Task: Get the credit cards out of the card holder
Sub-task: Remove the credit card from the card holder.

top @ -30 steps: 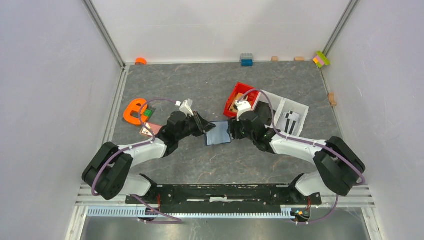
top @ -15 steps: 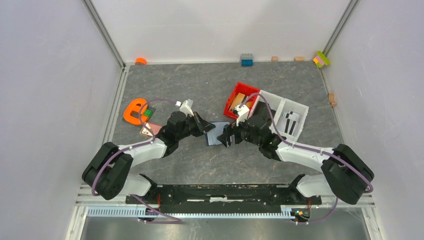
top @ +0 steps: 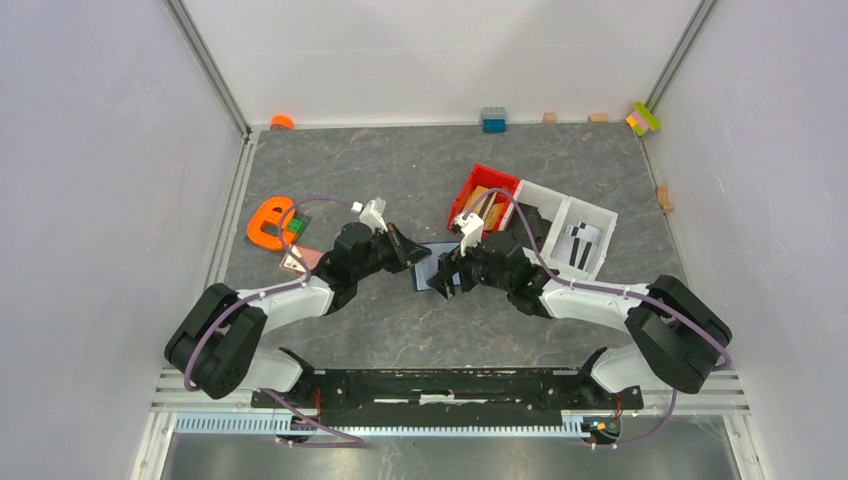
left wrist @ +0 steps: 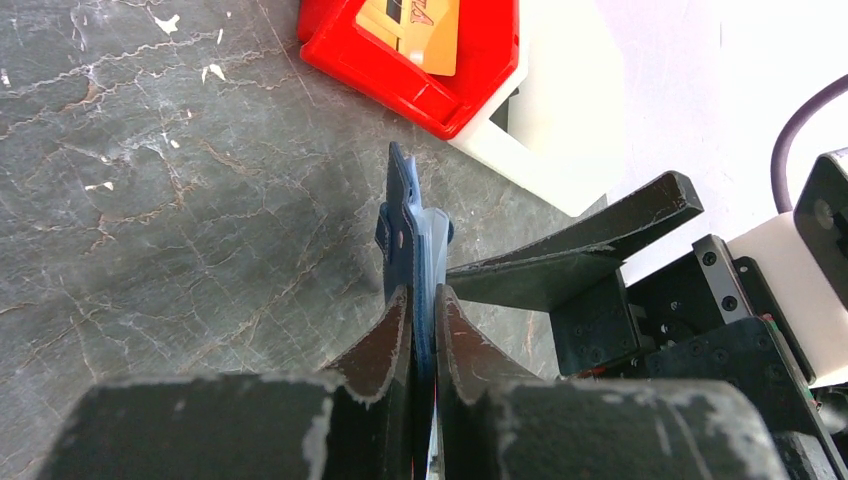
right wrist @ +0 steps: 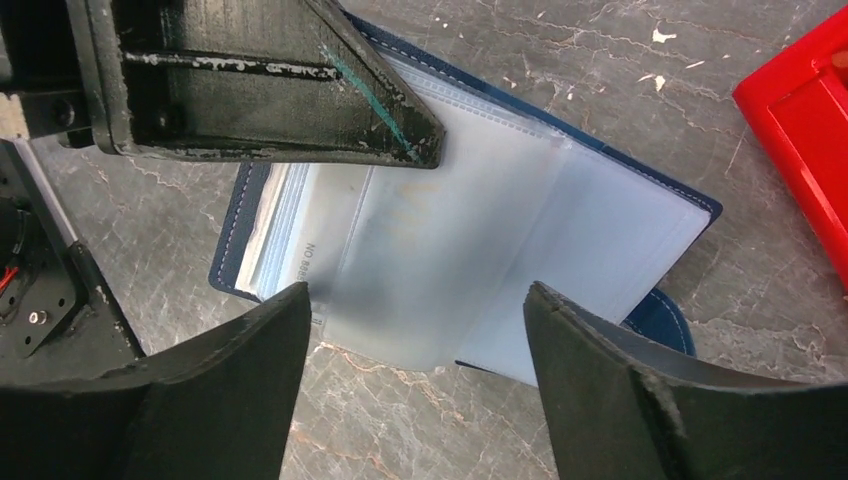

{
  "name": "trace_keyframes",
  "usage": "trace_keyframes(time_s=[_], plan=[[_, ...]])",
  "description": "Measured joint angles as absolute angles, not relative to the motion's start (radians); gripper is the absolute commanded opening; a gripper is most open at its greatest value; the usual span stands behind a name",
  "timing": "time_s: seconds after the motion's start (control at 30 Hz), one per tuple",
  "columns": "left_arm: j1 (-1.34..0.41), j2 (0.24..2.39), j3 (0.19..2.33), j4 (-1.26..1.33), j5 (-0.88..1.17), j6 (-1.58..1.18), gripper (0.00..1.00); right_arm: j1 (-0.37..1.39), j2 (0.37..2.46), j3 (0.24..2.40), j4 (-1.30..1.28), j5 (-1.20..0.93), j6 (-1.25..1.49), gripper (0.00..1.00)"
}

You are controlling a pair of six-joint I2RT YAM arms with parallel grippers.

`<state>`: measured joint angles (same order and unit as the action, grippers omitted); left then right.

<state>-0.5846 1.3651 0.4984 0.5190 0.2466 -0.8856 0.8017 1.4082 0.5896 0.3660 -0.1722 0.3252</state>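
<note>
The card holder (right wrist: pixel 480 230) is held open above the table, navy outside with clear sleeves inside. It also shows in the top view (top: pixel 428 272). My left gripper (left wrist: pixel 422 300) is shut on its left edge, also seen in the top view (top: pixel 408 250). Here the holder (left wrist: pixel 404 225) shows edge-on. My right gripper (right wrist: pixel 415 300) is open and empty, its jaws wide over the holder's near edge; it also shows in the top view (top: pixel 447 281). Faint printing shows through a sleeve (right wrist: pixel 322 262). An orange-tan card (left wrist: pixel 412 30) lies in the red tray (left wrist: pixel 440 95). A pinkish card (top: pixel 310 256) lies by the left arm.
The red tray (top: pixel 470 187) and a white divided tray (top: pixel 580 215) stand just behind the right arm. An orange horseshoe-shaped piece (top: pixel 268 222) and a green block (top: pixel 297 226) lie at the left. Small blocks line the back wall (top: pixel 492 119) and the right edge.
My right gripper has swung from the holder's right edge to the left and nearer, and now hangs open over its near side. The left gripper has kept its hold.
</note>
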Motion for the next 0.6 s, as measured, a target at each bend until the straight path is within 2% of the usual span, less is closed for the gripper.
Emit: trace_keyframes(time_s=[0.07,0.23,0.37,0.5,0.6], plan=[[-0.585,1.365,0.498,0.519,0.247,-0.886,0.17,0.803,1.417,0.598,0.363,-0.164,0.325,0.70],[-0.584,1.365,0.498,0.517,0.245,-0.885,0.22,0.803,1.464,0.633,0.330,-0.124,0.333,0.57],[-0.584,1.365,0.498,0.519,0.245,-0.886,0.25,0.796,1.469,0.635,0.301,-0.076,0.346,0.40],[-0.584,1.365,0.498,0.526,0.247,-0.889,0.25,0.760,1.469,0.635,0.276,-0.025,0.368,0.38],[-0.584,1.365,0.498,0.525,0.247,-0.892,0.25,0.727,1.469,0.633,0.272,-0.004,0.385,0.45]])
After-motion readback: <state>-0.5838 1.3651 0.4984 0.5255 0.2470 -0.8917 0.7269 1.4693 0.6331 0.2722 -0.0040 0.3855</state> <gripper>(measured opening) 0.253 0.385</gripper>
